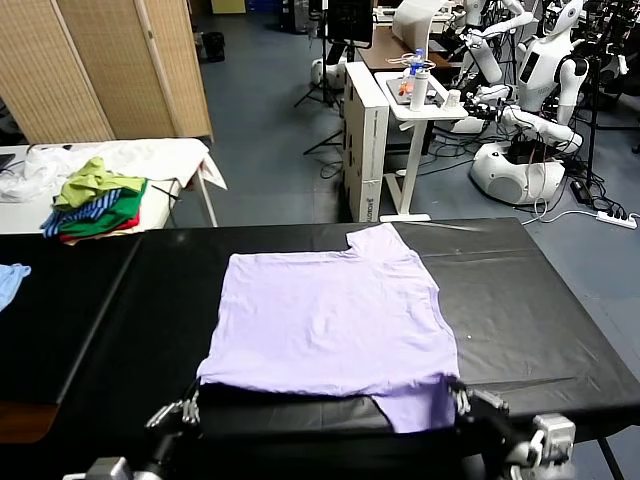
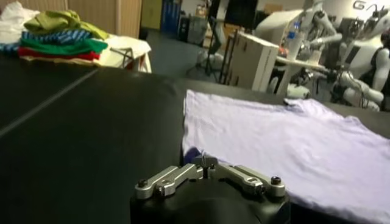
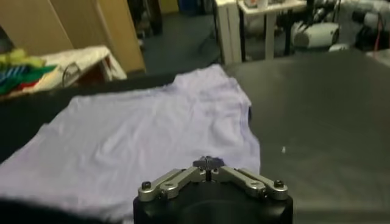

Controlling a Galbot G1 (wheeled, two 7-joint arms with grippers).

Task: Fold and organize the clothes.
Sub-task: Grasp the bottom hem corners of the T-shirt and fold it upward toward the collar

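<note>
**Both grippers closed at the near side edge of the lavender shirt**

A lavender short-sleeved T-shirt of thin soft fabric (image 1: 335, 315) lies spread out, its near edge lifted, on the black-covered work table (image 1: 540, 300), roughly in the middle of the surface, with one sleeve pointing toward the far edge and another toward the near edge on the robot's right. The cloth is smooth, with only faint creases.

The left gripper (image 2: 206, 163) is raised at the shirt's near left corner. Its metal fingers (image 2: 177, 176) are drawn together, and a small tip of lavender fabric shows right at them; whether the cloth is pinched cannot be told. The right gripper (image 3: 207, 163) is at the near right corner beside the near sleeve, its fingers (image 3: 247, 179) likewise closed together, with the shirt's edge just beyond them; a grip on the fabric cannot be confirmed here either.

On a white side table (image 1: 170, 155) off to the left rests a pile of green, yellow and striped garments (image 1: 95, 200). A light blue cloth (image 1: 10, 280) lies at the far left edge.
</note>
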